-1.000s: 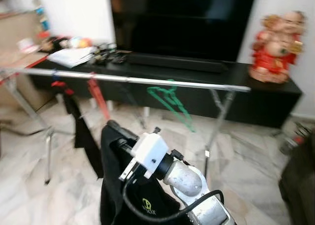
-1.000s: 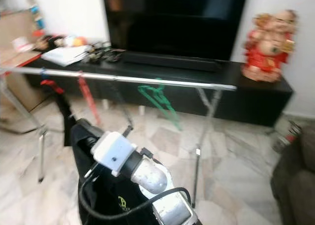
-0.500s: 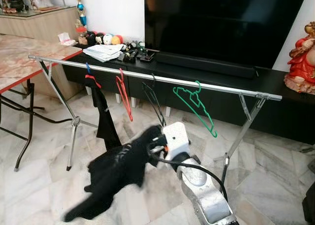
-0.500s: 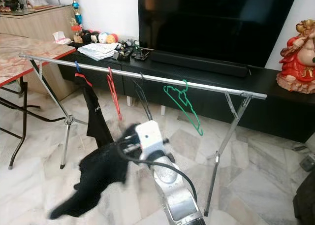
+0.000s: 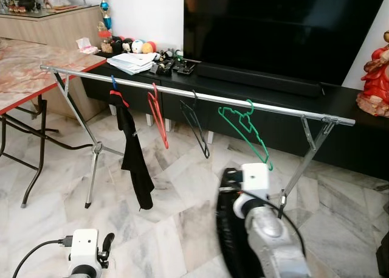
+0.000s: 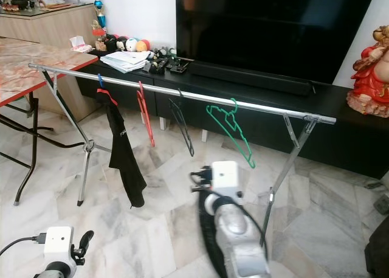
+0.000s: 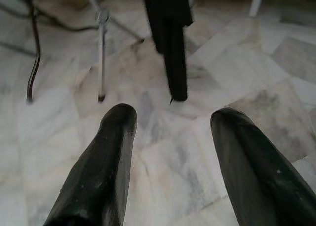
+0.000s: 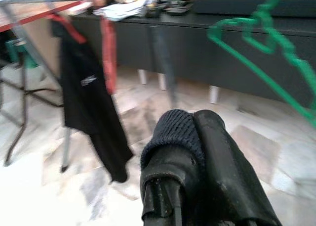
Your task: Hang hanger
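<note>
1. Right wrist view: the right gripper (image 8: pixel 197 161) has its two black fingers pressed together on a fold of dark knitted cloth (image 8: pixel 173 132), so it is holding the garment. I cannot tell whether a hanger sits inside it.

2. Left eye view: that garment (image 5: pixel 230 229) hangs blurred, a dark strip dropping straight down from the right gripper (image 5: pixel 234 190), near the robot and just short of the clothes rail (image 5: pixel 200 95). Its long axis runs up and down.

3. The rail is a silver bar running left to right across the scene, in front of the black TV console (image 5: pixel 340 107). From left to right it carries a black garment (image 5: pixel 134 150) on its hanger, a red hanger (image 5: pixel 158 117), a dark hanger (image 5: pixel 196 123) and a green hanger (image 5: pixel 246 132). The hangers lie slanted along the rail, their lower ends trailing rightward.

4. Judged from this, the step is carrying the piece to the rail. To do it well, raise it above bar height, wait for it to settle, then come down over a bare stretch, for instance right of the green hanger, clear of the slanted leg (image 5: pixel 304 162).

5. The left gripper (image 7: pixel 170 157) is low on the left with its fingers spread wide and nothing between them, over marble floor (image 7: pixel 163 186).
</note>
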{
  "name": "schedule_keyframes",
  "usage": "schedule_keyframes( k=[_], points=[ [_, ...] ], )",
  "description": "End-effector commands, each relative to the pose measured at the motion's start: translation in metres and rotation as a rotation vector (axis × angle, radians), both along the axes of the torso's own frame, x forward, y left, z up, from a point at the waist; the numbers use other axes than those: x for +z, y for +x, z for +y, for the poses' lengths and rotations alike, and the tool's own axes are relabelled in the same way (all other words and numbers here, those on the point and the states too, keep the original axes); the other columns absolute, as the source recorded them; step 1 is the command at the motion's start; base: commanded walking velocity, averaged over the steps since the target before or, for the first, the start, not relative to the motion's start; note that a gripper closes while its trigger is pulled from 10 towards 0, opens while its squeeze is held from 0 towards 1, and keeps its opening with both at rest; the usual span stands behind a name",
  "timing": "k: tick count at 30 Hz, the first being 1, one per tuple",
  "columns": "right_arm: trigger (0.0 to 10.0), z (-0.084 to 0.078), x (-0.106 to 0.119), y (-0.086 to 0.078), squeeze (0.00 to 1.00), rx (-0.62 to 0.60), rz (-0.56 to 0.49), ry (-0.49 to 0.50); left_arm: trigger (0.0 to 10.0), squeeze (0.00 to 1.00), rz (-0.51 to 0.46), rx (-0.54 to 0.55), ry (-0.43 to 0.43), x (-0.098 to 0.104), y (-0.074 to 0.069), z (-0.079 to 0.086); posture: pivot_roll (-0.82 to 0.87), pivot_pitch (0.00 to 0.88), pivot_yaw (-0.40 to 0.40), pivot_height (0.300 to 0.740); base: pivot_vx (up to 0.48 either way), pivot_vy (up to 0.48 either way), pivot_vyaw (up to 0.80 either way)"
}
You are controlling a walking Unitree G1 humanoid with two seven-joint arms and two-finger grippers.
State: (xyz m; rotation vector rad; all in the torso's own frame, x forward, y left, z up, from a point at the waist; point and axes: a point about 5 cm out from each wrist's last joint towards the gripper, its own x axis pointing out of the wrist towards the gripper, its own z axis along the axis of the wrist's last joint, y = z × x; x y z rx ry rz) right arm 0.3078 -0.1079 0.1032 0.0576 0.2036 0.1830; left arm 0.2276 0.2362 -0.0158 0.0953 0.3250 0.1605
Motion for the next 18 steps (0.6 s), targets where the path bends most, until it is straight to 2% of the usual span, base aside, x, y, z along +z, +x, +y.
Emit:
schedule_keyframes(
  k=[1,6,9,10,12,18],
  points=[
    [10.0,-0.003,0.005,0.003,0.0,-0.013,-0.015,0.023,10.0,0.0,-0.024,-0.031,0.021,0.004,0.003,-0.004,0.02,0.0,0.037,0.74,0.0,0.0,0.0],
    [10.0,-0.022,-0.004,0.005,0.0,-0.069,0.005,0.028,10.0,0.0,-0.148,-0.086,0.026,0.028,0.021,-0.018,0.02,0.0,0.03,0.74,0.0,0.0,0.0],
    [10.0,-0.025,-0.007,0.004,0.0,-0.08,0.012,0.026,10.0,0.0,-0.166,-0.1,0.028,0.033,0.023,-0.022,0.02,0.0,0.028,0.74,0.0,0.0,0.0],
    [10.0,-0.031,-0.014,0.003,0.0,-0.098,0.034,0.037,10.0,0.0,-0.191,-0.129,0.021,0.038,0.029,-0.03,0.04,0.0,0.019,0.74,0.0,0.0,0.0],
    [10.0,-0.039,-0.021,0.004,0.0,-0.125,0.05,0.033,10.0,0.0,-0.21,-0.148,0.017,0.043,0.033,-0.036,0.04,0.0,0.014,0.74,0.0,0.0,0.0],
    [10.0,-0.066,-0.027,0.008,0.0,-0.214,0.035,0.019,10.0,0.0,-0.239,-0.196,0.013,0.055,0.037,-0.045,0.04,0.0,0.017,0.74,0.0,0.0,0.0]
  ],
)
